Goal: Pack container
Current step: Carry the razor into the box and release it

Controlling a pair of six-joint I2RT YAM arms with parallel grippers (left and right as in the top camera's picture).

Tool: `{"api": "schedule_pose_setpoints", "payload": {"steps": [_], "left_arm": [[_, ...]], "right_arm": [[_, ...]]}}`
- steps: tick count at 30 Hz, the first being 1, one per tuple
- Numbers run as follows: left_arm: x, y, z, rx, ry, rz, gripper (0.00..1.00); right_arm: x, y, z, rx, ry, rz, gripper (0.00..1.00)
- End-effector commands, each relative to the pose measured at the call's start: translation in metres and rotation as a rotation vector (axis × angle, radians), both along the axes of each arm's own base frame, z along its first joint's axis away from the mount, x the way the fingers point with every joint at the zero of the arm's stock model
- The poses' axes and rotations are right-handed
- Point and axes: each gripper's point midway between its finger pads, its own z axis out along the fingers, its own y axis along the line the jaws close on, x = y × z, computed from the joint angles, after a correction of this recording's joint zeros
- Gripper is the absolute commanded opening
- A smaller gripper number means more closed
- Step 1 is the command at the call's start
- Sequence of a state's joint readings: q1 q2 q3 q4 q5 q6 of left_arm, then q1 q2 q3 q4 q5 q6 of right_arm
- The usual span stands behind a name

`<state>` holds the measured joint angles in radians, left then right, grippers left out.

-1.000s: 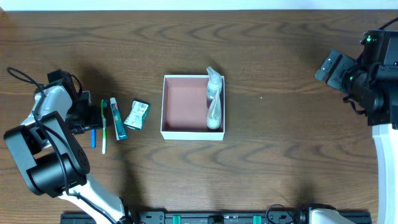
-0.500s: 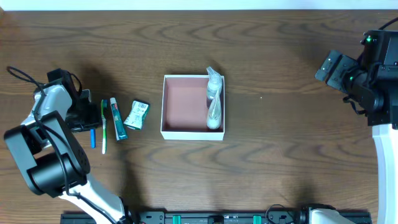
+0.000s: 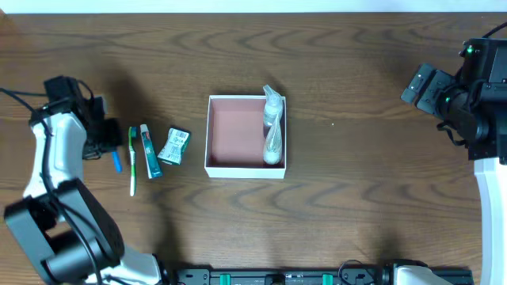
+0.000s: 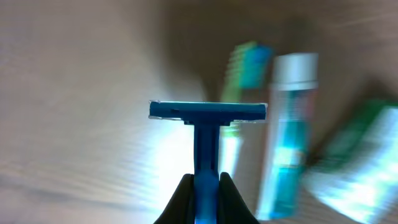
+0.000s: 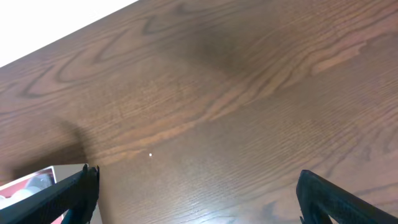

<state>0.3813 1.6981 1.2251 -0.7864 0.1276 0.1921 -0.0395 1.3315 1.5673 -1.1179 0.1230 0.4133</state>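
I count one container on the table, with two clear bottles inside it. Left of it I see four toiletries, one of each: green packet, toothpaste tube, green toothbrush, blue razor.

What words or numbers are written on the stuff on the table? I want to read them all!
None can be read.
toothpaste tube: print too small from overhead, blurred in the left wrist view.
green packet: white marks, too small to read.
bottles in the container: no readable label.
blue razor: no writing shows.
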Motion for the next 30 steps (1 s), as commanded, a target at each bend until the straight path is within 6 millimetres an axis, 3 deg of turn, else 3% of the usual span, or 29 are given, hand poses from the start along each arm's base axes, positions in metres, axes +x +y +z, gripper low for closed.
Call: {"api": "schedule_pose_setpoints", "payload": {"steps": [1,4,8,11,16,20,25,30], "left_arm": [[0.023,-0.054,0.047,-0.120,-0.166,-0.084,0.06],[0.027,-0.099,0.079,-0.163,-0.252,-0.128,0.06],[0.028,-0.173,0.121,-0.172,-0.387,-0.329,0.06],[0.024,-0.209,0.129,-0.113,-0.419,-0.426,0.06],[0.022,-0.242,0.101,-0.045,-0.349,-0.432,0.06],[0.026,-0.261,0.062,-0.066,-0.250,-0.410,0.06],[0.031,-0.257,0.011,-0.038,-0.125,-0.306,0.06],[0.033,-0.258,-0.016,-0.027,-0.069,-0.307,0.10]], "right_arm": [[0.000,-0.002,-0.001,0.000,0.002,-0.007,0.99],[0.000,-0.002,-0.001,0.000,0.002,-0.007,0.99],[0.000,-0.002,-0.001,0.000,0.002,-0.007,0.99],[0.000,-0.002,-0.001,0.000,0.002,-0.007,0.99],[0.000,-0.002,-0.001,0.001,0.002,-0.007,0.99],[0.000,-0.002,-0.001,0.000,0.002,-0.007,0.99],[0.000,-0.002,-0.001,0.000,0.002,-0.007,0.99],[0.000,-0.002,-0.001,0.000,0.002,-0.007,0.99]]}}
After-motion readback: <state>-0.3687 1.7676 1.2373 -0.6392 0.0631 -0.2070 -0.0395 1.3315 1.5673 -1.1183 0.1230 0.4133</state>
